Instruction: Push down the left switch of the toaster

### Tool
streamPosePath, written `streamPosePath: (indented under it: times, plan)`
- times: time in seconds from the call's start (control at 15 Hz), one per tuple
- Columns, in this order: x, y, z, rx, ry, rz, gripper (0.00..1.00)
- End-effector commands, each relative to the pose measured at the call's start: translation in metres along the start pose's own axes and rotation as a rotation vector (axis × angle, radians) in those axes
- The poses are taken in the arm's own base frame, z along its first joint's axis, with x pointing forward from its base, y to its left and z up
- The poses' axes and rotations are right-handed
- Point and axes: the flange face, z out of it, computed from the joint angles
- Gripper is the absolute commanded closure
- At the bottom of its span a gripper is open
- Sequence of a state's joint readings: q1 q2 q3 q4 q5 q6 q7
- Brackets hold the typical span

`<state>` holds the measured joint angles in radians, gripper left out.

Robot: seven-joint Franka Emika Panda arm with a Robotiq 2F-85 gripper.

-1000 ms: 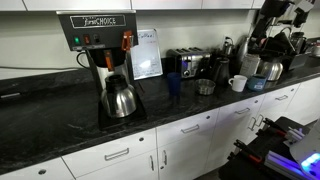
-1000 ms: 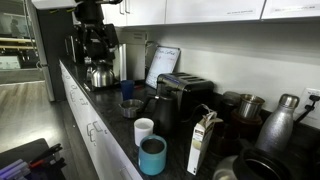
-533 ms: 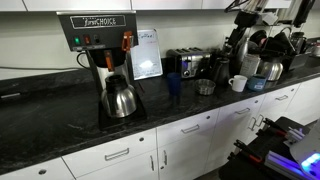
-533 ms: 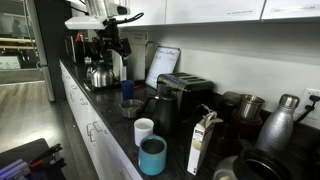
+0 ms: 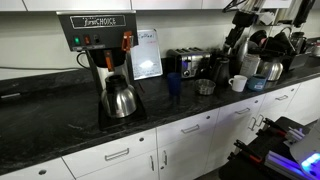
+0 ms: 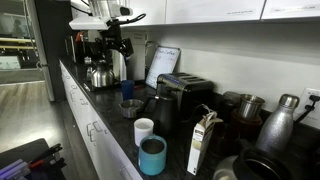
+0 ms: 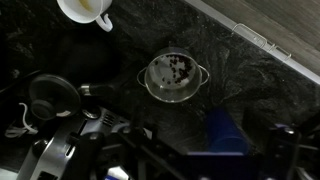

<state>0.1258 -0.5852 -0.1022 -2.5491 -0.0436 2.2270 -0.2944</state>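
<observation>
The toaster [image 5: 187, 63] is a low steel box with a dark front, standing at the back of the black counter; it also shows in an exterior view [image 6: 185, 92]. Its switches are too small to make out. My gripper [image 5: 233, 47] hangs in the air to the right of the toaster and well above the counter, apart from it. It also shows in an exterior view [image 6: 117, 43]. The wrist view looks down on the counter; its bottom is dark, and the fingers cannot be made out there, but the toaster shows at the bottom left.
Below the gripper sit a small steel bowl [image 7: 173, 77], a blue cup [image 7: 225, 135] and a white cup [image 7: 85, 10]. A black coffee brewer [image 5: 100, 45] with a steel pot [image 5: 118, 98] stands at the left. A teal cup [image 6: 152, 155] and a carton [image 6: 203, 143] are near the counter edge.
The arm has swung in over the counter toward the toaster since one second ago. It has barely moved in the last half second.
</observation>
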Motion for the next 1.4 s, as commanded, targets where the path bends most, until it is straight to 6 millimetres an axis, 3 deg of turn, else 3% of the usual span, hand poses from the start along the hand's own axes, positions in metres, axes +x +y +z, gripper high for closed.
streamPosePath:
  times: [0.0, 0.27, 0.53, 1.2, 1.27, 1.33]
  plan:
    - [0.0, 0.0, -0.001, 0.0, -0.001, 0.0, 0.0]
    - [0.021, -0.011, 0.006, -0.049, 0.043, 0.033, 0.0]
    - [0.047, -0.026, 0.028, -0.05, 0.076, 0.086, 0.0]
    - [0.103, -0.005, 0.077, -0.04, 0.091, 0.167, 0.0]
    - [0.106, 0.001, 0.08, -0.052, 0.081, 0.164, 0.0]
    - [0.095, -0.008, 0.076, -0.043, 0.081, 0.16, 0.0]
